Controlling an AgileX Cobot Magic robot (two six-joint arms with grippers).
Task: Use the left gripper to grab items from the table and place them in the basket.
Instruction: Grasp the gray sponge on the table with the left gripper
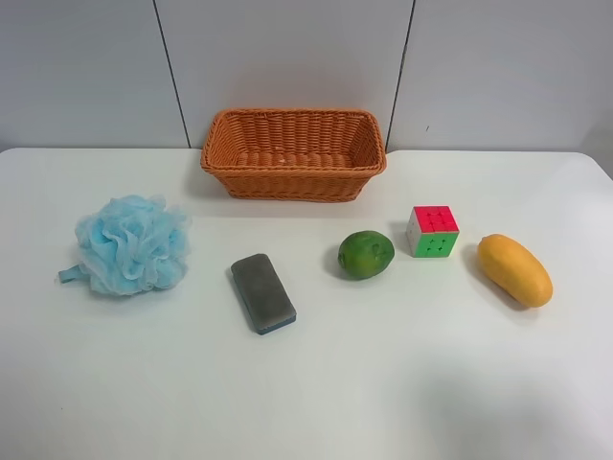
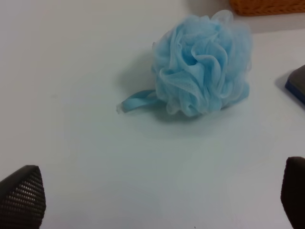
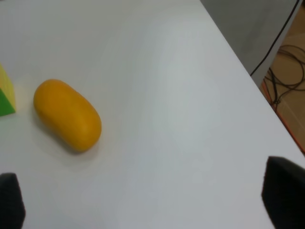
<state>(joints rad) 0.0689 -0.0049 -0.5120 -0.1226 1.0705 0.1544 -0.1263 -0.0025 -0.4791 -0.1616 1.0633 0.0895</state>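
Observation:
The wicker basket [image 1: 293, 151] stands empty at the back of the white table [image 1: 383, 383]. In front of it lie a blue mesh pouf [image 1: 131, 243], a gray block with a blue underside [image 1: 261, 292], a green fruit [image 1: 365, 254], a colour cube [image 1: 432, 231] and a yellow mango [image 1: 514, 269]. No arm shows in the exterior high view. In the left wrist view my left gripper [image 2: 157, 193] is open and empty, its fingertips [image 2: 21, 195] wide apart, short of the pouf [image 2: 202, 64]. My right gripper [image 3: 147, 195] is open and empty near the mango [image 3: 67, 114].
A corner of the basket [image 2: 267, 5] and of the gray block [image 2: 298, 83] show in the left wrist view. The right wrist view shows a corner of the cube [image 3: 5, 93], the table's edge [image 3: 248, 71] and cables on the floor [image 3: 286, 71].

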